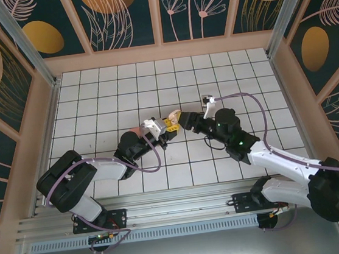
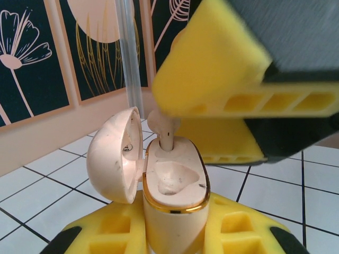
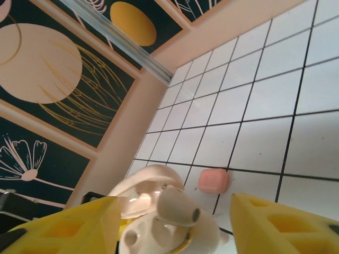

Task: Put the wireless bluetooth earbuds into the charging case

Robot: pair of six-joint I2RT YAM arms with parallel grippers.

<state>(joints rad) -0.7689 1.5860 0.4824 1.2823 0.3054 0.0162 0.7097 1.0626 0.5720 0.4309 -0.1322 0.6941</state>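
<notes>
Two-armed scene over a white-tiled desk (image 3: 265, 106). On the left tool (image 2: 172, 233): clamps tight around the base of a cream charging case (image 2: 172, 182), holding it upright with its lid (image 2: 114, 156) swung open to one side. On the right tool (image 3: 175, 225): hovers partly open just above the case, yellow fingers (image 3: 280, 222) parted on either side of a pale beige earbud (image 3: 180, 211), a gap showing on each side. Shows the earbud stem-down in one slot of the case, head sticking out. Shows a small pink rounded object (image 3: 213, 181) lying on the desk beyond.
</notes>
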